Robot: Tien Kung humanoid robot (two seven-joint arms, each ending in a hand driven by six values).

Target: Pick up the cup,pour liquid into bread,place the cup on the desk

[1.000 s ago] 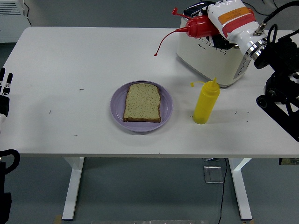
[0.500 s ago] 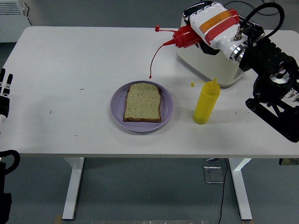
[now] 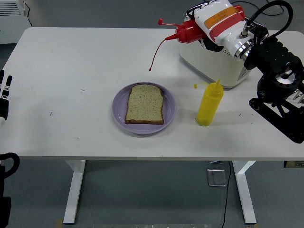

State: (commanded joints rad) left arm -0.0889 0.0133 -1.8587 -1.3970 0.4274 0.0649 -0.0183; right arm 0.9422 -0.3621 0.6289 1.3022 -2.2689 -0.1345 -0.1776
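Far left edge, mid-height: left hand [image 3: 4,90] rests at the table's side, fingers straight and relaxed, holding nothing. White table [image 3: 71,61] fills most of the frame, its near edge low in the picture. Centre: lilac plate [image 3: 119,111] on the table, carrying one slice of seeded bread [image 3: 145,104] lying flat. Above the plate, toward upper centre, a thin red strand [image 3: 155,54] hangs from the nozzle of the red squeeze bottle [image 3: 189,32] and ends in a drop in the air over bare table, just beyond the plate's far rim and not touching the bread. The bottle lies nearly horizontal, nozzle pointing left, its small cap sticking out to the left above the nozzle. Right of centre: yellow squeeze bottle [image 3: 209,104] stands upright on the table, just beside the plate, cap hanging off to its left. Behind it, a cream toaster [image 3: 213,66]. Upper right: right hand [image 3: 218,21], white with orange and red bands, clenched around the red bottle's body, held above the toaster; black arm runs down the right edge.
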